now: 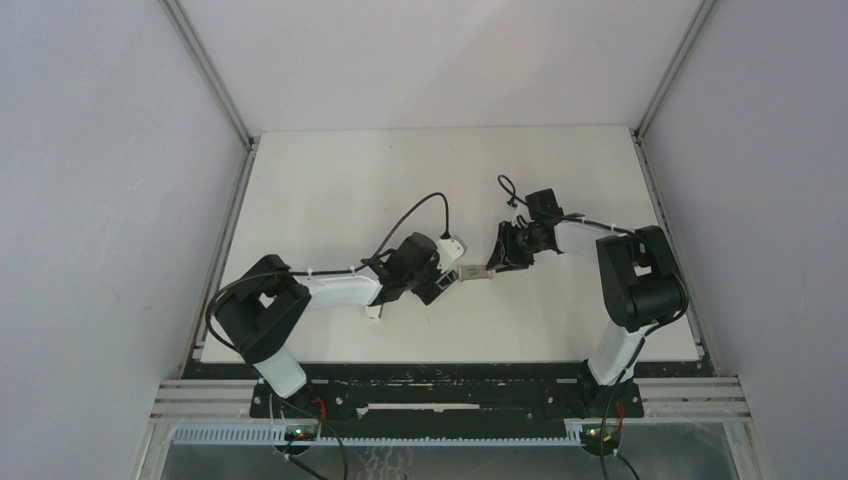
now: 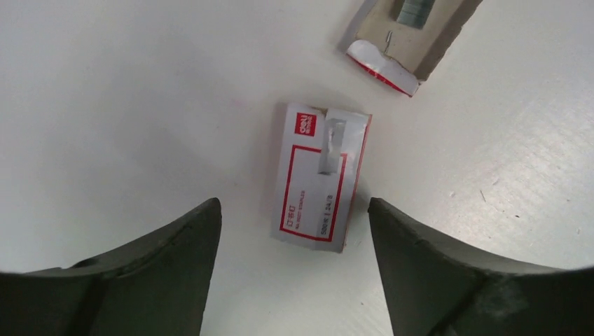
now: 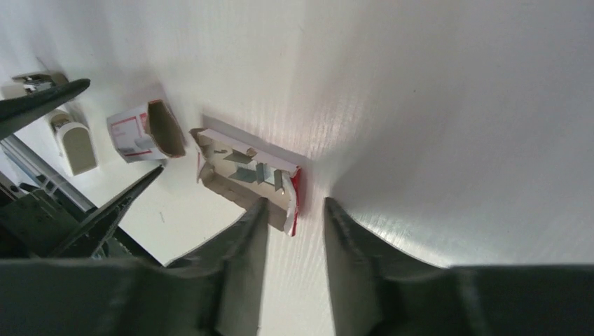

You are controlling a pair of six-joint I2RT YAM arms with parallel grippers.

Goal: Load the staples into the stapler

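Top view: the left pincer [image 1: 447, 284] and the right pincer [image 1: 498, 264] face each other, close together, over the tabletop [image 1: 330, 190]. The items between them are too small to identify.

Left wrist view: the left pincer is spread wide and holds nothing. The red-and-white box sleeve [image 2: 319, 178] lies flat between its fingers. The cardboard tray [image 2: 441, 35] is cut off at the top edge, and only part of the staples [image 2: 413, 10] shows inside.

Right wrist view: the right pincer is narrowly parted, with the tray's red end at the gap. Whether they touch cannot be determined. Staples lie loose in the tray. The stapler [image 3: 73, 143] sits beside the sleeve, partly crossed by a left finger.
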